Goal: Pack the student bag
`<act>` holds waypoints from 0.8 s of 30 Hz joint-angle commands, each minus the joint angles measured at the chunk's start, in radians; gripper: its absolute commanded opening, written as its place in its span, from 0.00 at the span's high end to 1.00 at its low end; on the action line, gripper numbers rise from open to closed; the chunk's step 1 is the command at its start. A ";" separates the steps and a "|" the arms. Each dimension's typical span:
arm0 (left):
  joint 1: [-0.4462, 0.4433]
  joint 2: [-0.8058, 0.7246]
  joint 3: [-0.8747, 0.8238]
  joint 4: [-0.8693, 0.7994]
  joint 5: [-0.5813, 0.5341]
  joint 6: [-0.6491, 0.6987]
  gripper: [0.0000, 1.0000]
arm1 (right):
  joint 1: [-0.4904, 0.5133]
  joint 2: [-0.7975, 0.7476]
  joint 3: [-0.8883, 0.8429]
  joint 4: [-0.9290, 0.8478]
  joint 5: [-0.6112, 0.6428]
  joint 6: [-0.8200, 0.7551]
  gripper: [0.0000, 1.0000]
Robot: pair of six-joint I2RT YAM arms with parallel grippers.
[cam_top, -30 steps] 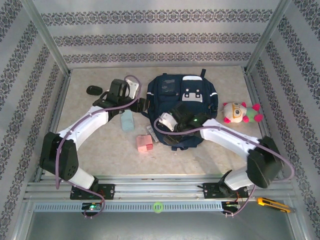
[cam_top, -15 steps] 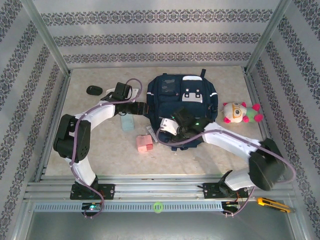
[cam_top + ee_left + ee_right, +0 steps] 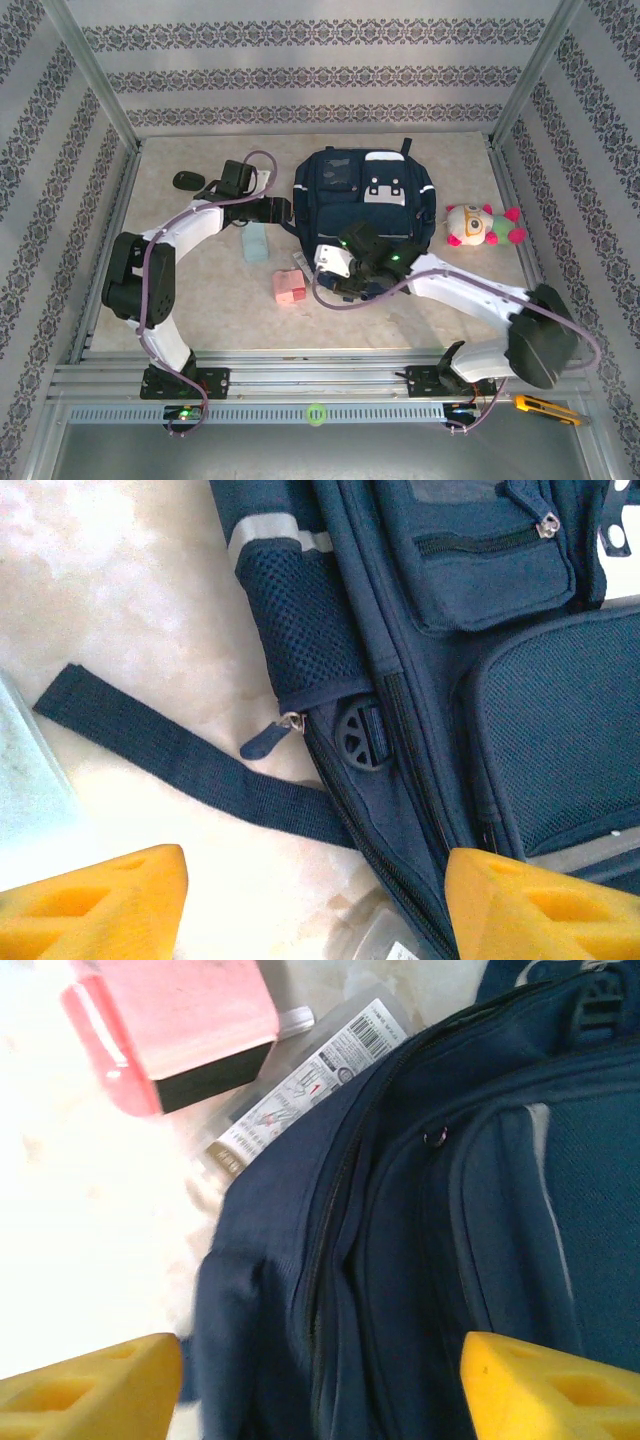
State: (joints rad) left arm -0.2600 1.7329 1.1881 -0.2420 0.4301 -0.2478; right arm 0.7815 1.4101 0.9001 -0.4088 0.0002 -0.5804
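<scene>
1. While the large dark navy fabric backpack with grey-white trim stripes (image 3: pixel 365 195) is lying flat on the far middle of the pale beige table (image 3: pixel 230 310), its long zip is looking closed. I am judging that opening the bag is the step in hand.
2. The left gripper (image 3: pixel 315 905) is hovering over the backpack's left flank. Its yellow foam pads are standing wide apart and gripping nothing, and a flat navy webbing strap (image 3: pixel 180 765) is trailing across the table below it.
3. The right gripper (image 3: pixel 320 1380) is hanging over the backpack's near end, equally wide and empty. It is looking best placed to be pinning the fabric down while the other arm is pulling.
4. The pink rectangular box (image 3: pixel 170 1030) and the clear plastic packet with a barcode label (image 3: pixel 300 1090) are lying just beside that near corner. The packet is touching the fabric, so any tug is risking dragging it.
5. The small navy zip pull tab (image 3: pixel 265 742) is dangling below the mesh side pocket. The left pads should be closing squarely on it, clear of the strap.
</scene>
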 commanded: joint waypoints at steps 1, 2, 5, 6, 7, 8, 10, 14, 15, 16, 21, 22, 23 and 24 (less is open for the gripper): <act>-0.002 -0.069 -0.033 -0.056 -0.006 -0.115 0.34 | -0.055 0.105 -0.040 0.133 0.034 0.005 0.38; -0.014 -0.091 -0.047 -0.087 -0.041 -0.142 0.34 | -0.064 0.108 -0.038 0.135 0.043 0.002 0.46; -0.075 -0.171 -0.096 -0.170 -0.135 -0.168 0.34 | -0.080 0.082 -0.045 0.140 0.053 -0.029 0.73; -0.110 -0.202 -0.122 -0.178 -0.153 -0.172 0.34 | -0.087 0.065 -0.051 0.140 0.042 -0.044 0.81; -0.137 -0.227 -0.145 -0.182 -0.160 -0.173 0.34 | -0.094 0.045 -0.056 0.135 0.028 -0.061 0.89; -0.165 -0.253 -0.171 -0.187 -0.173 -0.190 0.34 | -0.102 0.016 -0.060 0.130 0.006 -0.081 0.95; -0.196 -0.290 -0.219 -0.178 -0.189 -0.223 0.34 | -0.116 -0.045 -0.070 0.114 -0.041 -0.128 1.00; -0.197 -0.330 -0.290 -0.080 -0.188 -0.168 0.32 | -0.158 -0.201 -0.090 0.050 -0.186 -0.282 1.00; -0.192 -0.333 -0.298 -0.041 -0.143 -0.078 0.30 | -0.179 -0.234 -0.084 0.009 -0.245 -0.330 1.00; -0.188 -0.333 -0.302 -0.013 -0.127 -0.004 0.28 | -0.197 -0.262 -0.079 -0.026 -0.288 -0.374 1.00; -0.136 -0.283 -0.295 0.155 -0.006 0.310 0.26 | -0.288 -0.350 -0.052 -0.107 -0.356 -0.501 1.00; -0.132 -0.265 -0.294 0.192 -0.004 0.347 0.26 | -0.305 -0.353 -0.042 -0.116 -0.368 -0.510 1.00; -0.131 -0.241 -0.294 0.233 0.000 0.391 0.26 | -0.323 -0.355 -0.029 -0.132 -0.384 -0.525 1.00; -0.129 -0.218 -0.292 0.257 0.010 0.435 0.25 | -0.335 -0.356 -0.018 -0.143 -0.395 -0.533 1.00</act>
State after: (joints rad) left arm -0.4026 1.4605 0.8825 -0.1421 0.3767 -0.0349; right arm 0.4732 1.0779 0.8204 -0.5247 -0.2817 -1.0195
